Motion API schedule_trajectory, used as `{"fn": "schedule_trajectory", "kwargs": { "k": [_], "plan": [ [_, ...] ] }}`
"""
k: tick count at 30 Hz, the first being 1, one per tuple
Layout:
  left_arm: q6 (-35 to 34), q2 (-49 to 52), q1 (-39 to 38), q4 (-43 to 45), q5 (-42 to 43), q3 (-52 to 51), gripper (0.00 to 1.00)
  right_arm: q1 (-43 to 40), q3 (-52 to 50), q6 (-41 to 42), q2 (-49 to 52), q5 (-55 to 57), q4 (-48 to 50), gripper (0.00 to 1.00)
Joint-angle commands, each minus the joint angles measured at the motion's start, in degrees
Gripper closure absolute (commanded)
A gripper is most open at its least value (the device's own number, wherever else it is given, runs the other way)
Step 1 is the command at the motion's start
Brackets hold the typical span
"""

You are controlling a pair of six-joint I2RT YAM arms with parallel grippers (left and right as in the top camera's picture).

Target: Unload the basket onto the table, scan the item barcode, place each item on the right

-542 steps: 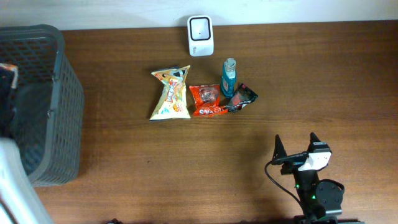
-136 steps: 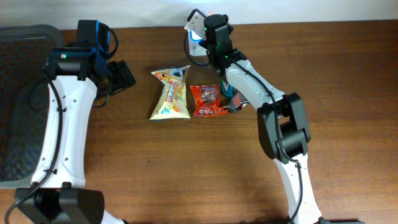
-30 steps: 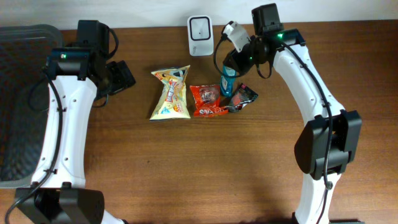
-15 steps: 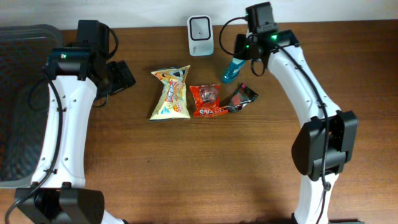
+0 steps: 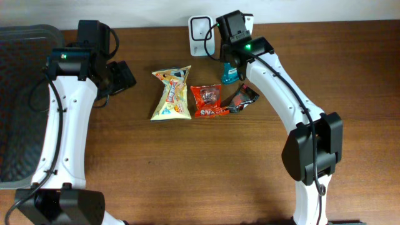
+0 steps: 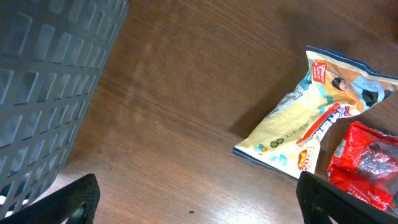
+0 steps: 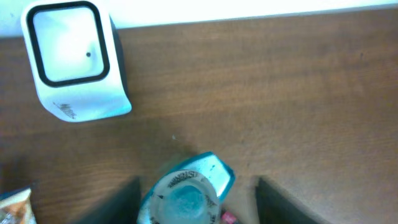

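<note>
A teal bottle (image 5: 229, 74) stands upright on the table, just right of and in front of the white barcode scanner (image 5: 200, 28). In the right wrist view I look straight down on the bottle's cap (image 7: 186, 198), and the scanner (image 7: 74, 59) is at the upper left. My right gripper (image 7: 196, 205) is open, one finger on each side of the bottle. A clear gap shows on the right side. My left gripper (image 6: 208, 211) hangs open above bare wood beside the basket, with nothing between its fingers.
A yellow snack bag (image 5: 170, 94), a red packet (image 5: 209, 101) and a dark packet (image 5: 242, 98) lie in a row in front of the bottle. A grey mesh basket (image 5: 25, 37) stands at the table's left end.
The right gripper carried the tilted bottle leftward, set it upright near the scanner and opened its jaws. The left arm has moved sideways and down and opened its gripper.
</note>
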Motion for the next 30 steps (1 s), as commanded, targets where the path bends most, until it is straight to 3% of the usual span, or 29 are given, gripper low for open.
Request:
{"fn": "schedule_trajectory", "kwargs": {
  "k": [1,4,5,9,15,23,27,30],
  "plan": [
    [-0.52,0.28,0.15,-0.04,0.15,-0.07,0.01,-0.26,2.19,-3.58,0.44,1.25,0.22,0.22],
    [-0.52,0.28,0.15,-0.04,0.15,-0.07,0.01,-0.61,6.29,-5.42,-0.74,1.07,-2.6,0.12],
    [-0.52,0.28,0.15,-0.04,0.15,-0.07,0.01,-1.25,8.5,-5.42,-1.99,0.9,-5.38,0.01],
    [-0.52,0.28,0.15,-0.04,0.15,-0.07,0.01,-4.74,10.64,-23.91,-6.19,-14.36,-13.55,0.01],
    [-0.5,0.28,0.15,-0.04,0.15,-0.07,0.01,-14.27,10.62,-24.3,-11.13,-30.03,-31.36,0.01],
    [-0.52,0.28,0.15,-0.04,0.15,-0.07,0.01,-14.69,10.16,-23.58,-13.79,-30.29,-42.66,0.01],
    [-0.5,0.28,0.15,-0.04,0.15,-0.07,0.01,-14.69,-1.29,-23.15,-23.76,-30.27,-38.82,0.02],
    [-0.5,0.28,0.15,-0.04,0.15,-0.07,0.01,-14.64,-24.59,-23.23,-37.53,-30.29,-16.24,0.02]
  ]
}}
